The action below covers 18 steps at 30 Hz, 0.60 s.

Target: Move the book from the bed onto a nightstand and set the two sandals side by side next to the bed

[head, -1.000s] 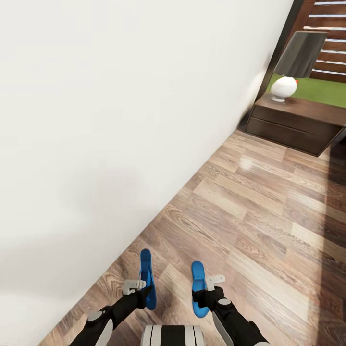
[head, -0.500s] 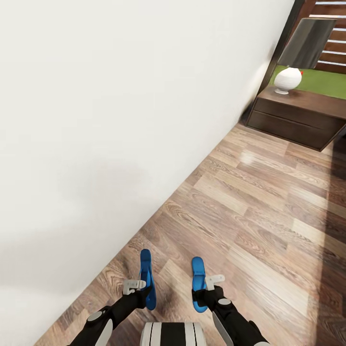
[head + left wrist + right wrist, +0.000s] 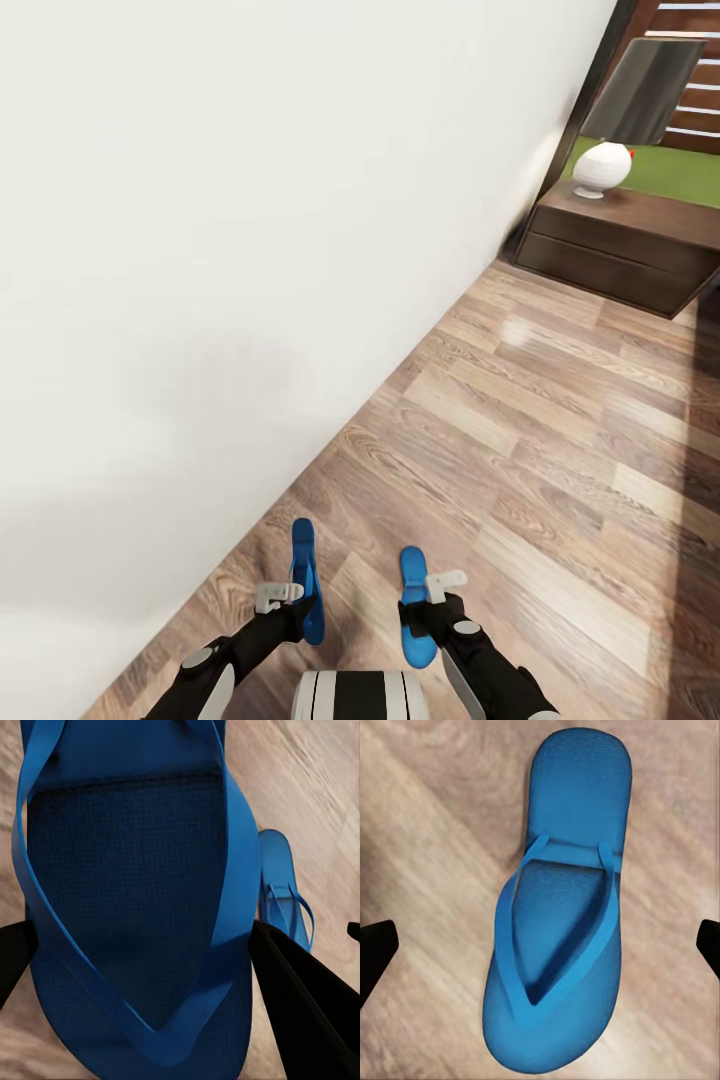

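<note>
Two bright blue sandals show low in the head view. The left sandal [image 3: 305, 578] is held roughly level above the wood floor, with my left gripper [image 3: 298, 612] shut on it. From the left wrist camera this sandal [image 3: 127, 892] spans the gap between the dark fingers [image 3: 300, 1012]. The right sandal [image 3: 413, 600] lies flat on the floor. My right gripper [image 3: 420, 620] hovers over it, open. Seen from the right wrist camera, that sandal [image 3: 559, 945] sits well inside the wide-spread fingers [image 3: 375, 952]. A dark brown nightstand [image 3: 620, 245] stands at the far right. The bed and the book are out of view.
A white wall [image 3: 250, 250] runs close along my left side, meeting the floor on a diagonal. A white-based lamp with a grey shade [image 3: 605, 165] stands on the nightstand, with a dark-framed window [image 3: 690, 150] behind. Open plank floor [image 3: 560, 450] stretches ahead to the right.
The whole view has shifted slightly, so the nightstand and lamp sit a little further right. Both arms and the left sandal keep the same places relative to me, but the right sandal is slightly nearer.
</note>
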Tool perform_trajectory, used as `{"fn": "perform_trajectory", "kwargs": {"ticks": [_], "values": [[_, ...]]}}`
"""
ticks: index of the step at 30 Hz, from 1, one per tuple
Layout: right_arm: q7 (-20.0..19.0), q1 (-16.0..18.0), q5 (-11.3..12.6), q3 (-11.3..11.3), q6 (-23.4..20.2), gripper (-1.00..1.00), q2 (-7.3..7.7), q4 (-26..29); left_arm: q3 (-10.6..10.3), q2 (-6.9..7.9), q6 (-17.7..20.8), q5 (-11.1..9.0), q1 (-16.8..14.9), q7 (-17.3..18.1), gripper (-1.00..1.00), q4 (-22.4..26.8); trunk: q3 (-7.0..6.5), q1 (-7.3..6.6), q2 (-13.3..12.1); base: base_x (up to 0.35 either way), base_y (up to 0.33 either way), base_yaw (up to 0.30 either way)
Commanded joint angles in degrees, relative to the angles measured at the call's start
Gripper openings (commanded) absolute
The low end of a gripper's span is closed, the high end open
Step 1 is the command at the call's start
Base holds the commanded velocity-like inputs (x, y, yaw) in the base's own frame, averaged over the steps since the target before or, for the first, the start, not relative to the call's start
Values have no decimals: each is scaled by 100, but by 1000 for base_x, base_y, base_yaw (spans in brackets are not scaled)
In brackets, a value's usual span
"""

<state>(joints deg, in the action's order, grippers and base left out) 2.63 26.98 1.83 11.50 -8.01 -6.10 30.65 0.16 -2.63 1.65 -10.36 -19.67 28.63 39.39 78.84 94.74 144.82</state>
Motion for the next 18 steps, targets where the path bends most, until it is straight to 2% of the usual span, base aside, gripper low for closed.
{"fn": "perform_trajectory", "kwargs": {"ticks": [1, 10, 18], "values": [[27, 1, 19, 28, -34, 100, 4, 11, 2, 0, 17, -45, -2, 19, -100, -1, 4, 0, 1, 63, 0, 0], [30, 0, 19, 28, -34, 100, 4, 11, 2, -3, 19, -41, -2, 19, -100, -1, 4, 0, 1, 144, 0, 0], [30, 4, 19, 28, -34, 100, 4, 11, 2, -1, 17, -43, -2, 19, -100, -1, 4, 0, 1, 26, 0, 0]]}}
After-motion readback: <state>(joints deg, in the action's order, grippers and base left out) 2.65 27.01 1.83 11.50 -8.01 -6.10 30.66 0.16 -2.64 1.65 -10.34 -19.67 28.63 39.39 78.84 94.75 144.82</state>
